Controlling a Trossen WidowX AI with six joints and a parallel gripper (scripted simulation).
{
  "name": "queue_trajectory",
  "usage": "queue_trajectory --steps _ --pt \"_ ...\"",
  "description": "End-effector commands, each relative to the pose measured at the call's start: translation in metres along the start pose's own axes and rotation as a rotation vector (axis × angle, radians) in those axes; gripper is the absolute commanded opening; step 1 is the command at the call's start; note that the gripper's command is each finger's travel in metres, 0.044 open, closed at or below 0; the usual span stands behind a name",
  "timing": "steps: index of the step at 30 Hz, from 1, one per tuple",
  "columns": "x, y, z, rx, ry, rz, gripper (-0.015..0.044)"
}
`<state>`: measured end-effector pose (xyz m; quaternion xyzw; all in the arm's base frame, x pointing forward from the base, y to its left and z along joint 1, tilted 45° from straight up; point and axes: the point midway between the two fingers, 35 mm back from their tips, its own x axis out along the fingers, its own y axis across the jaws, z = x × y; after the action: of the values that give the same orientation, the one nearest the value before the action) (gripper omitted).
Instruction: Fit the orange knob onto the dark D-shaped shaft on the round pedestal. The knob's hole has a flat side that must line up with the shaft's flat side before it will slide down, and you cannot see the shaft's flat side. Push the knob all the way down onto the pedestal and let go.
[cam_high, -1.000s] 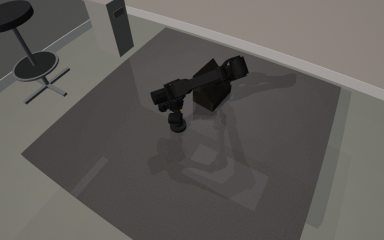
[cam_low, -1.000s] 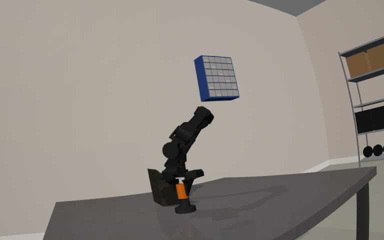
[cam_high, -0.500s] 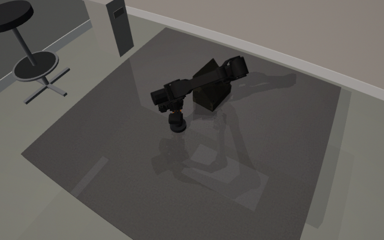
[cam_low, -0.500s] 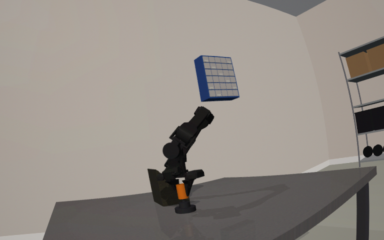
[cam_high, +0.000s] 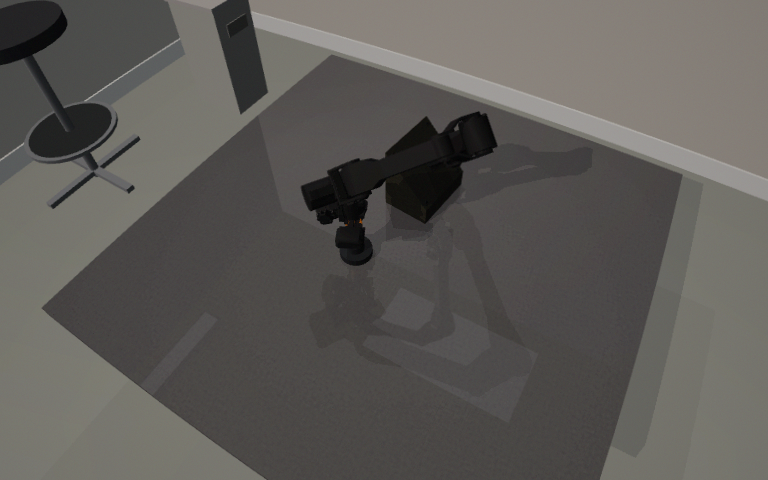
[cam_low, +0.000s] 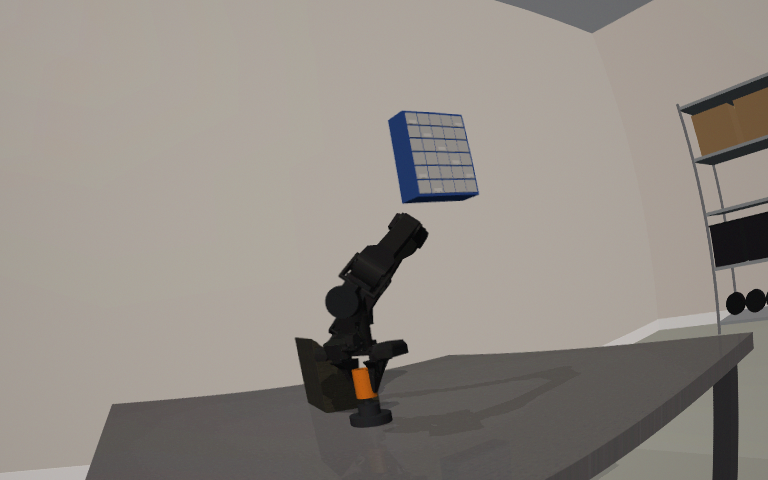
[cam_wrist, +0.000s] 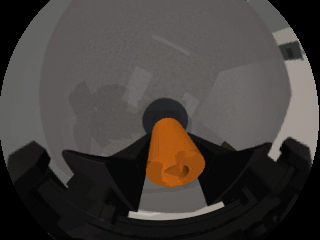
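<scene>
The orange knob (cam_low: 363, 382) (cam_wrist: 172, 145) stands nearly upright over the dark round pedestal (cam_high: 356, 260) (cam_low: 370, 420) (cam_wrist: 162, 106). In the top view only slivers of orange show behind the gripper. My gripper (cam_low: 364, 388) (cam_wrist: 168, 136) is shut on the knob, one finger on each side. In the exterior view the knob's lower end meets the top of the dark narrow column (cam_low: 369, 407) above the pedestal's wide base, and that column shows below the knob. The shaft, its flat side and the hole's lower opening are hidden, so I cannot tell whether the shaft is in the hole.
A dark angular block (cam_high: 424, 195) (cam_low: 325, 384) stands on the table (cam_high: 226, 271) (cam_low: 226, 435) close behind the pedestal, partly under the arm. A stool (cam_high: 70, 133) stands beyond the table. A blue drawer cabinet (cam_low: 403, 158) is on the wall above the arm.
</scene>
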<state>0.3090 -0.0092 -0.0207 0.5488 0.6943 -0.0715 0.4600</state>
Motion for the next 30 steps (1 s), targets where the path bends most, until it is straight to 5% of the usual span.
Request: queue_trajectory --steps 1,30 --pt "0.0003 0.0001 0.0003 -0.003 -0.001 0.001 0.0000" --pt "-0.0024 -0.0011 0.0000 0.035 -0.001 0.001 0.0000"
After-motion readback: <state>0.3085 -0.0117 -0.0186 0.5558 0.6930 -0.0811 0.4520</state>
